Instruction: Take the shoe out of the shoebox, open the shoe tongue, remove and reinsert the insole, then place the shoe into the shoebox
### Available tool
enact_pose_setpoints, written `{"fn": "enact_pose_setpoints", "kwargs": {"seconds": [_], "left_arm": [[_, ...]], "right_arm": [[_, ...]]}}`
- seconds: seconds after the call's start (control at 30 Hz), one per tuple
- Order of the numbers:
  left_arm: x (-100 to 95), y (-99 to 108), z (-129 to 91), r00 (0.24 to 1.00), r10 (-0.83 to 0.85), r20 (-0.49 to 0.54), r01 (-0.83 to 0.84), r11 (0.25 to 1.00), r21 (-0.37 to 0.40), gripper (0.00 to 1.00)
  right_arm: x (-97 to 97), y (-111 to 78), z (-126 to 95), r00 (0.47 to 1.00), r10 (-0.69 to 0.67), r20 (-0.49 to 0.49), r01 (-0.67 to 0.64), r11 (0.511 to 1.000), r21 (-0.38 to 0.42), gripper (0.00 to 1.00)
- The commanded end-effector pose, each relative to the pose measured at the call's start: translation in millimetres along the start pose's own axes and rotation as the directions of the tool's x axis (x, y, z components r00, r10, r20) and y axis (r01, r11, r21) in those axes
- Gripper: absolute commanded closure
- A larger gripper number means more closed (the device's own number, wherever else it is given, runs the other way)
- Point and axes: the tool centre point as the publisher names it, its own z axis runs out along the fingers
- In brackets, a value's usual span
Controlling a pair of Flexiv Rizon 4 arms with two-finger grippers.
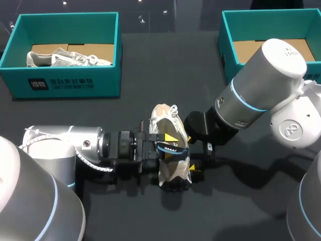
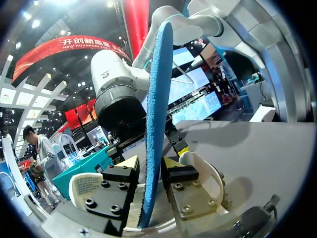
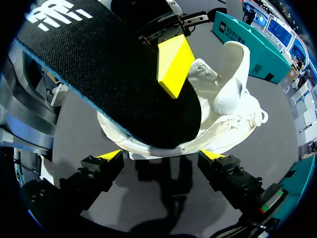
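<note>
Blue-edged insole [image 2: 156, 124] clamped in left claw [image 2: 150, 163], seemingly over shoe [image 3: 233, 94]; right claw [image 3: 162, 156] apart.

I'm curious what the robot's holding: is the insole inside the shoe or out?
Mostly out. The insole stands pinched in the left gripper, sticking up above the white shoe; only its lower end reaches the opening.

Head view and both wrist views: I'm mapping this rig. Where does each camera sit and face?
Head: above, behind, looking down at the table; left arm and right arm show.
Left wrist: along the left jaws, shut on the insole; right arm beyond.
Right wrist: over open right jaws toward the shoe.
Shared: the insole shows in all three.
</note>
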Motion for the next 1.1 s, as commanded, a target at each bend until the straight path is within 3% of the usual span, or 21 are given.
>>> {"fn": "enact_pose_setpoints", "kwargs": {"seconds": [0.03,0.17,0.2,0.23,0.63,1.1], "left_arm": [[4.8,-13.1,-3.4,1.000,-0.004,-0.003,0.004,1.000,-0.025,0.73],[6.4,-16.3,-2.6,1.000,-0.003,-0.010,0.003,0.999,-0.032,0.78],[6.6,-16.8,-2.5,1.000,-0.002,-0.011,0.002,0.999,-0.032,0.95],[6.7,-17.0,-2.3,1.000,-0.001,-0.013,0.000,0.999,-0.033,1.00],[4.5,6.1,0.3,0.999,0.045,-0.020,-0.045,0.998,-0.031,1.00],[-3.2,31.4,-0.9,0.998,0.061,-0.007,-0.061,0.994,-0.086,1.00]], "right_arm": [[1.2,-0.1,0.5,1.000,0.000,0.003,0.000,1.000,0.000,0.00],[1.2,-0.1,0.5,1.000,0.000,0.003,0.000,1.000,0.000,0.00],[1.2,-0.1,0.5,1.000,0.000,0.003,0.000,1.000,0.000,0.00],[1.2,-0.1,0.5,1.000,0.000,0.003,0.000,1.000,0.000,0.00],[1.2,-0.1,0.5,1.000,0.000,0.003,0.000,1.000,0.000,0.00],[1.2,-0.1,0.5,1.000,0.000,0.003,0.000,1.000,0.000,0.00]]}}
